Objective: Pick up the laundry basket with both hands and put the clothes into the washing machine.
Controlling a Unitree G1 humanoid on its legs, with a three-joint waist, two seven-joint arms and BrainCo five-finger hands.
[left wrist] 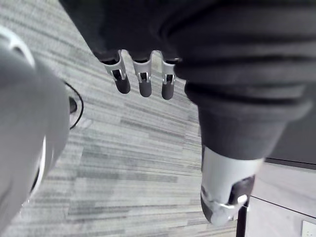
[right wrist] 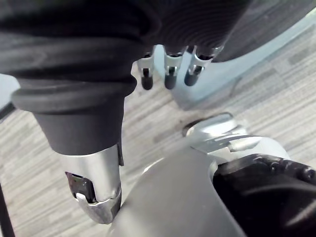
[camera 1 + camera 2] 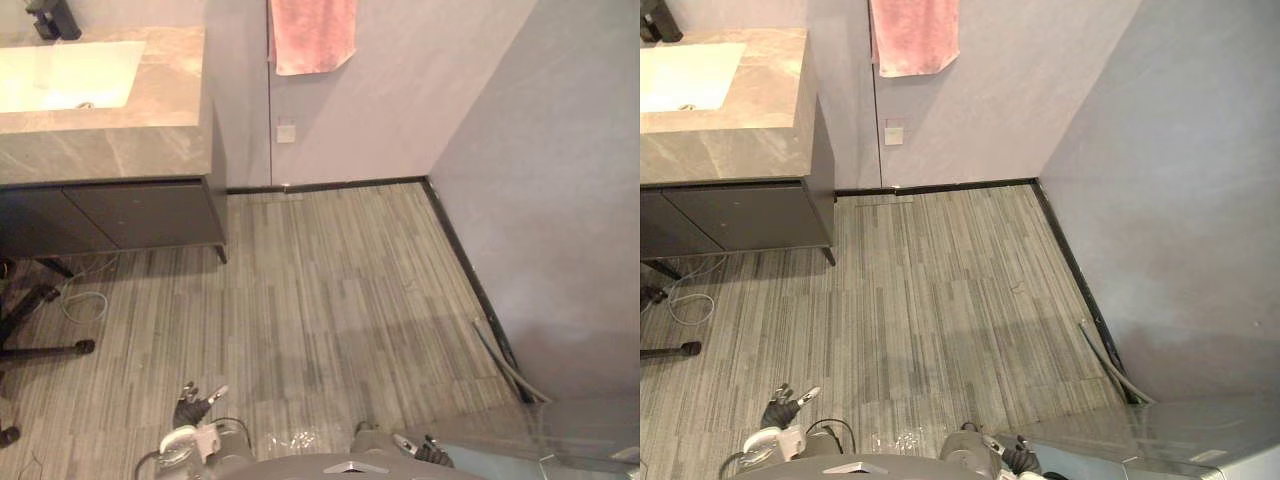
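Hanging low at the near edge, left hand (image 3: 195, 403) and right hand (image 3: 428, 450) both show fingers (image 1: 144, 84) straight and loose, thumbs apart, nothing in either. Near the right hand: pale, glossy corner of the washing machine (image 3: 575, 435), on striped floor (image 3: 340, 290). Farther off: vanity (image 3: 110, 150) with sink (image 3: 60, 75) at left, pink towel (image 3: 312, 35) on the wall.
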